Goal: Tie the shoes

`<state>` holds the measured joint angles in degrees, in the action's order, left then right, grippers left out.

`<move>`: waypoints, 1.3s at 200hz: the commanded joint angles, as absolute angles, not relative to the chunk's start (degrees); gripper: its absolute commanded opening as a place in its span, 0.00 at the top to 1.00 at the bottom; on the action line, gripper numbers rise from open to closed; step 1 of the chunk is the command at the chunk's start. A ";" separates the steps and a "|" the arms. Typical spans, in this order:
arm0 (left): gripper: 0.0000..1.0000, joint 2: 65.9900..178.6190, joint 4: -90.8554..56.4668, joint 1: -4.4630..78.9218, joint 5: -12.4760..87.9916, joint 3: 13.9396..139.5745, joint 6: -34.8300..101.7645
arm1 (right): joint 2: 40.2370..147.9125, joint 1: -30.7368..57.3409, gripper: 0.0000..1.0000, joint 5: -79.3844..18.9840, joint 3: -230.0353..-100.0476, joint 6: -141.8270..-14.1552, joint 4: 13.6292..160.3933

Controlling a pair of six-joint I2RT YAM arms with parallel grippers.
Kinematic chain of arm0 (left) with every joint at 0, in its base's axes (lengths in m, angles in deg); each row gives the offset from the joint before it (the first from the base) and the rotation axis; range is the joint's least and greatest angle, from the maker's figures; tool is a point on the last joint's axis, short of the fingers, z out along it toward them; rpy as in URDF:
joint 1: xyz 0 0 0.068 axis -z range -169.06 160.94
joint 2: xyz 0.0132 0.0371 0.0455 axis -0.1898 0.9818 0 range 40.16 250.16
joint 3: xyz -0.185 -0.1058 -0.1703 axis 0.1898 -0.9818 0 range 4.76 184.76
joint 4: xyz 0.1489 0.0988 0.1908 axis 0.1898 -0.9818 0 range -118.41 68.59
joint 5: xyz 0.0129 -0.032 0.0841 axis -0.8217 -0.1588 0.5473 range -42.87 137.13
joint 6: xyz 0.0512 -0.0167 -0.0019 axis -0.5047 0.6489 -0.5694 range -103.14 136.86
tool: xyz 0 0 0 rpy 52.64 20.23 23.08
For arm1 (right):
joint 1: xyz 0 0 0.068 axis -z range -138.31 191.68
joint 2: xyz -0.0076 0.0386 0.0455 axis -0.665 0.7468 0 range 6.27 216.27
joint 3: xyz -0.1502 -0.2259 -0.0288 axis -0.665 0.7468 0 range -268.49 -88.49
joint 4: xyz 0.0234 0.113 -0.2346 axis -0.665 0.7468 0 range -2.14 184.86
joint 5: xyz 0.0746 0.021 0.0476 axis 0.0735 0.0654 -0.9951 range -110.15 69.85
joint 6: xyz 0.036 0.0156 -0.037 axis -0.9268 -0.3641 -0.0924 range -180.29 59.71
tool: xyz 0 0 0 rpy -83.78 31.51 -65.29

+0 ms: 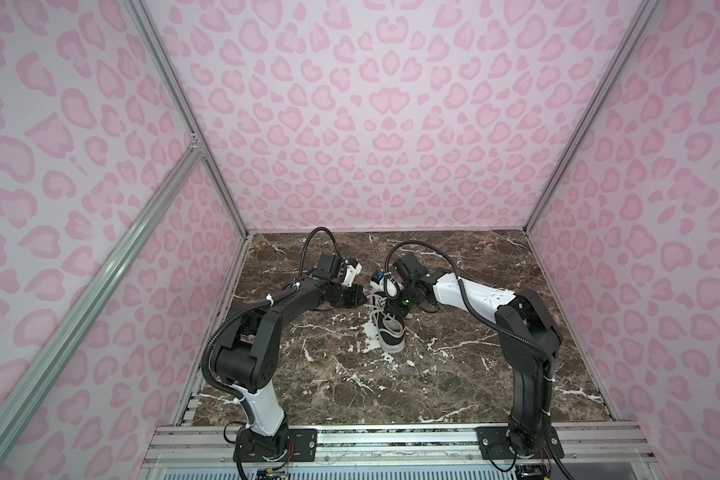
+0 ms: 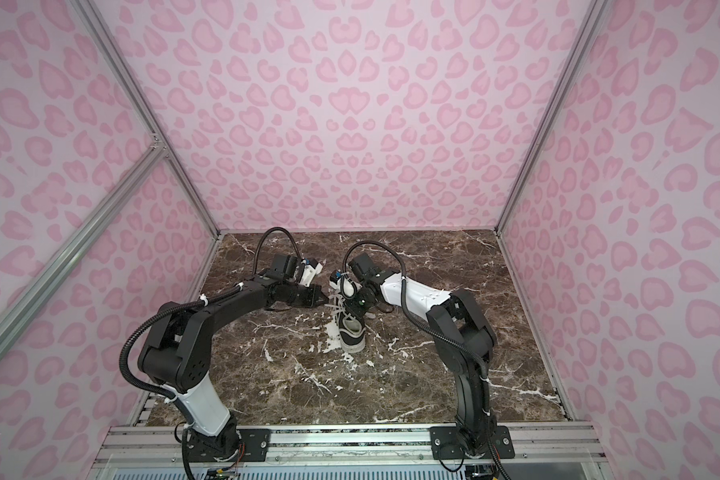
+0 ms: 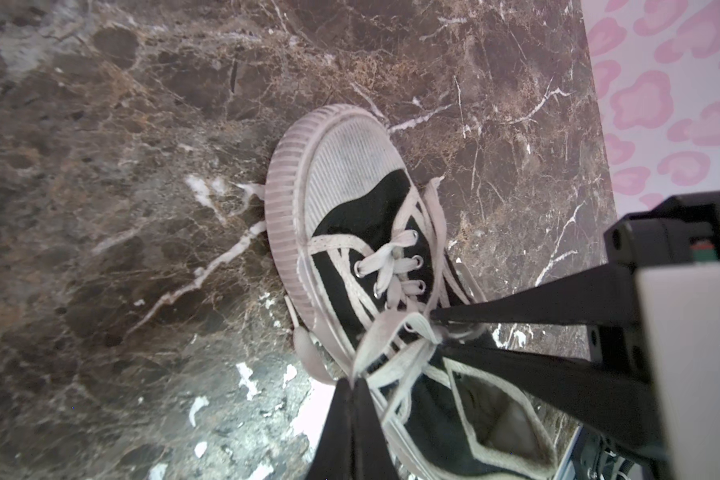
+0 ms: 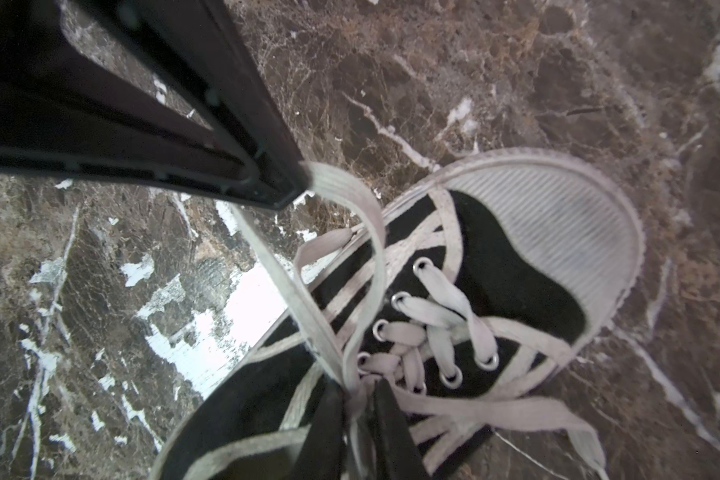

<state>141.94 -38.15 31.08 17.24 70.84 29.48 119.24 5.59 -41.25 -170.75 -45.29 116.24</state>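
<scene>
One black canvas shoe with a white ribbed toe cap stands on the marble floor, toe toward the far wall. Its off-white laces are loose and crossed above the eyelets. My left gripper is shut on a lace loop, lifted beside the shoe's tongue. My right gripper is shut on lace strands right above the top eyelets. In both top views the two grippers meet over the shoe's laces, the left gripper close to the right gripper. The pale-lined shoe opening lies on the near side of them.
The dark brown marble floor is boxed in by pink patterned walls on three sides. Both arm bases are bolted to a metal rail at the near edge. A loose lace end trails on the floor beside the shoe.
</scene>
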 commanded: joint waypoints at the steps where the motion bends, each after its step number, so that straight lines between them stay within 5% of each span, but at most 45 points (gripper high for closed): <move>1: 0.96 142.20 -42.82 31.47 21.08 72.77 25.51 | 120.08 5.66 0.86 -39.22 -170.30 -45.26 117.49; 123: 0.96 141.25 -50.59 32.61 34.46 74.93 19.08 | 120.81 6.05 0.86 -39.31 -169.62 -45.72 117.40; 164: 0.95 141.84 -49.41 32.56 29.93 74.79 19.98 | 120.63 6.09 0.84 -40.35 -169.77 -45.94 117.32; 205: 0.51 141.44 -45.26 32.55 27.05 73.06 22.55 | 118.79 6.20 0.74 -43.26 -169.41 -47.67 115.89; 260: 0.36 137.49 -42.08 29.63 25.60 70.23 25.08 | 113.59 8.65 0.61 -45.26 -167.17 -51.75 113.19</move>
